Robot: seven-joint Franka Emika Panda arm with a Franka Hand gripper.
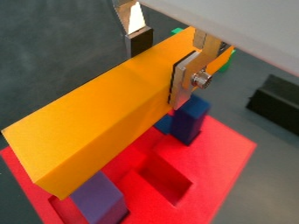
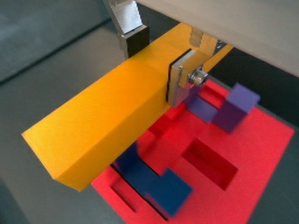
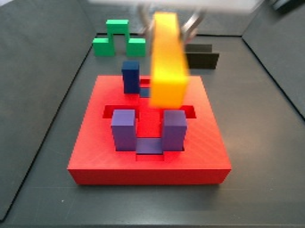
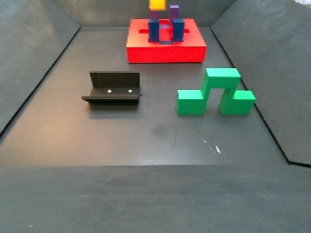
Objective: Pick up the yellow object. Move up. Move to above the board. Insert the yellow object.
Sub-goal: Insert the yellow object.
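Observation:
My gripper [image 1: 162, 59] is shut on the yellow object [image 1: 100, 118], a long orange-yellow bar, with one finger on each long face in both wrist views. The bar also shows in a wrist view [image 2: 111, 114]. It hangs above the board [image 1: 222, 149], a red slab with recessed slots. In a side view the bar [image 3: 168, 61] is held level over the board, with the gripper [image 3: 167, 16] blurred at its far end. A blue block [image 3: 131, 73] and purple blocks [image 3: 123, 129] stand on the board. In a side view only the bar's end [image 4: 158, 5] shows above the board [image 4: 166, 50].
A green stepped block [image 4: 216, 94] and the black fixture [image 4: 112, 88] stand on the dark floor away from the board. Both also show behind the board in a side view, the green block [image 3: 117, 37] and the fixture [image 3: 204, 59]. Grey walls enclose the floor.

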